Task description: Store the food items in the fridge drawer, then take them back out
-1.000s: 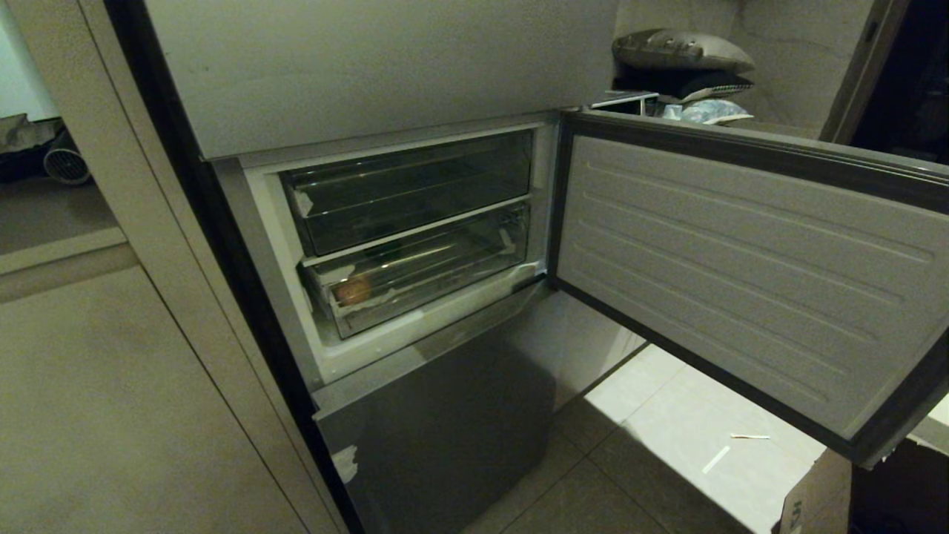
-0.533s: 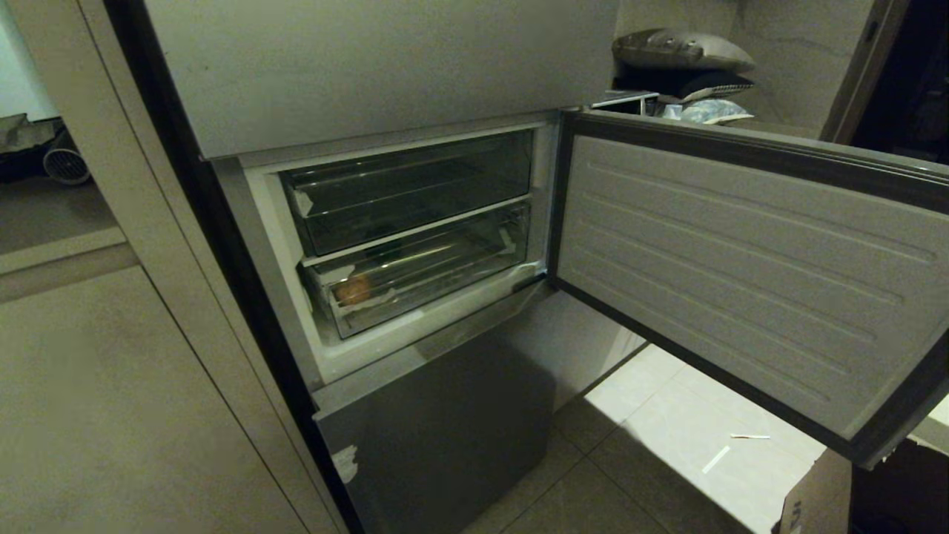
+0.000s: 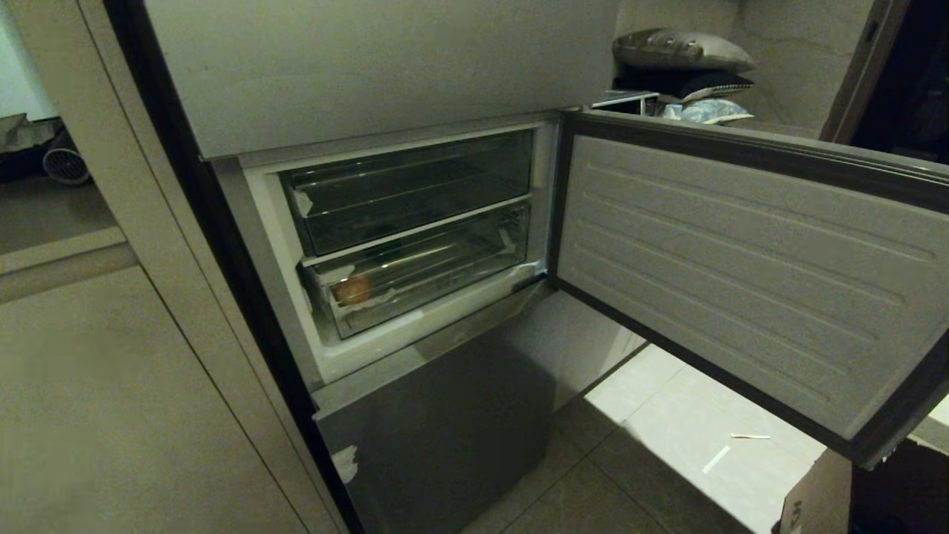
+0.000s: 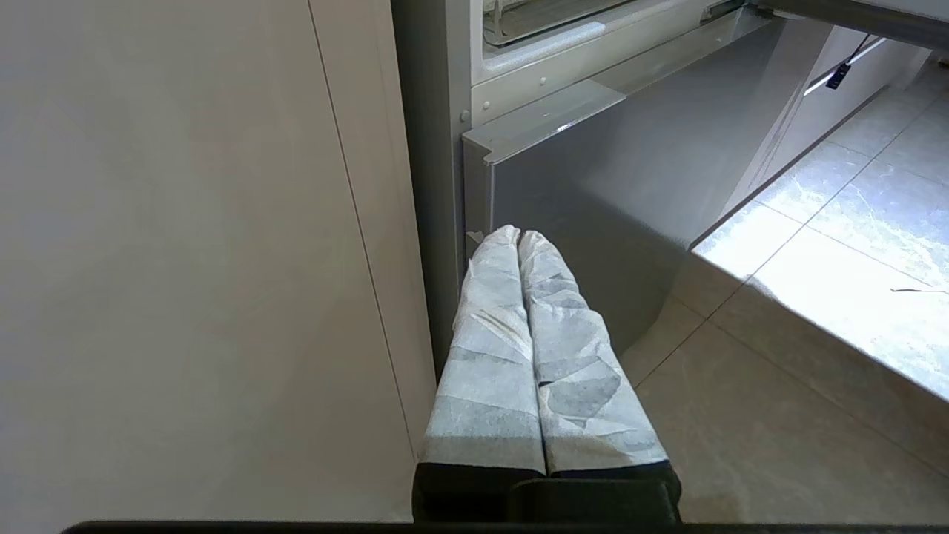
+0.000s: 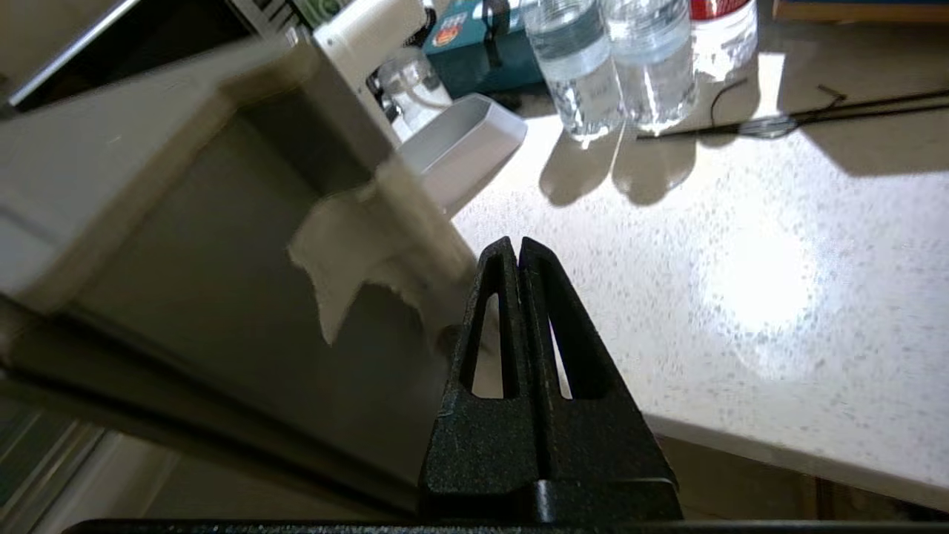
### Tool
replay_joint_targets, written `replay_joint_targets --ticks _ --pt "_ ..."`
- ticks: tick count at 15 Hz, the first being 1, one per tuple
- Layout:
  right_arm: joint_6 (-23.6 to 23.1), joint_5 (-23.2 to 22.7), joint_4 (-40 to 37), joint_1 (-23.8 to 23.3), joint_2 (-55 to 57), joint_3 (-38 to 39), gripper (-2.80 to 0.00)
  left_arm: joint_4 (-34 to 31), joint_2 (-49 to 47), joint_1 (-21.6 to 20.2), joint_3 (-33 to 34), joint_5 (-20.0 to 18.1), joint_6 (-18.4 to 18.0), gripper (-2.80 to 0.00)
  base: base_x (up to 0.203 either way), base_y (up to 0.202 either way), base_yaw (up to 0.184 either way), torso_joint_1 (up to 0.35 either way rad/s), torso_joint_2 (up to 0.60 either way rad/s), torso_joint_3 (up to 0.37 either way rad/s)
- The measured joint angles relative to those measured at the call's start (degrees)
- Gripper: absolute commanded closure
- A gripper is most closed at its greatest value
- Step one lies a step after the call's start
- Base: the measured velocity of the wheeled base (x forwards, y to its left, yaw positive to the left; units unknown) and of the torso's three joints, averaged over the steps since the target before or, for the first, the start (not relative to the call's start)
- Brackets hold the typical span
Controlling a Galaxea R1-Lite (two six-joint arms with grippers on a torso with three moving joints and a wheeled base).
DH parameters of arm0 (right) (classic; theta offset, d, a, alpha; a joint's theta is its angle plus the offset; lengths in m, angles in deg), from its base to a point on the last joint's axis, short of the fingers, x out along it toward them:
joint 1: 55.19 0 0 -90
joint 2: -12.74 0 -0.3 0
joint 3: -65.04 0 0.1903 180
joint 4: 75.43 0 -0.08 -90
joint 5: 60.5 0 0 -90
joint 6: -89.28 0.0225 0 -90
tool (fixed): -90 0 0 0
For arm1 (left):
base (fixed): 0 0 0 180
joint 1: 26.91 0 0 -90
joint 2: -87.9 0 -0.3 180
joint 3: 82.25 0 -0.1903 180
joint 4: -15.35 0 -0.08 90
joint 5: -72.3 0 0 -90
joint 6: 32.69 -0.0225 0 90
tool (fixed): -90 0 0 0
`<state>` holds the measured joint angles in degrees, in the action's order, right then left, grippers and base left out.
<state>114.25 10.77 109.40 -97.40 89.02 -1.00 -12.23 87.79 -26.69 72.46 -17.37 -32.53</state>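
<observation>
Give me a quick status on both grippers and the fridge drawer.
Left gripper shut, parked low by the lower door panel. Right gripper shut, empty, beside the open door. Food item in the fridge drawer, drawer pushed in. Nothing blocking.

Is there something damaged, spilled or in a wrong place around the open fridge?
Small oddities only. Torn whitish tape scraps cling to the clear drawers' corners, and another scrap is on the grey lower door. Two thin light strips lie loose on the floor tiles. Nothing looks spilled or broken.
</observation>
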Motion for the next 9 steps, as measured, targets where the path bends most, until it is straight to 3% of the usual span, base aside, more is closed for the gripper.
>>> replay_joint_targets --ticks 9 --pt "-0.3 -1.6 -0.1 0.1 -4.0 4.3 0.0 0.0 0.0 0.0 0.0 0.0 0.0 0.0 0.0 0.0 0.0 0.0 0.0 0.0"
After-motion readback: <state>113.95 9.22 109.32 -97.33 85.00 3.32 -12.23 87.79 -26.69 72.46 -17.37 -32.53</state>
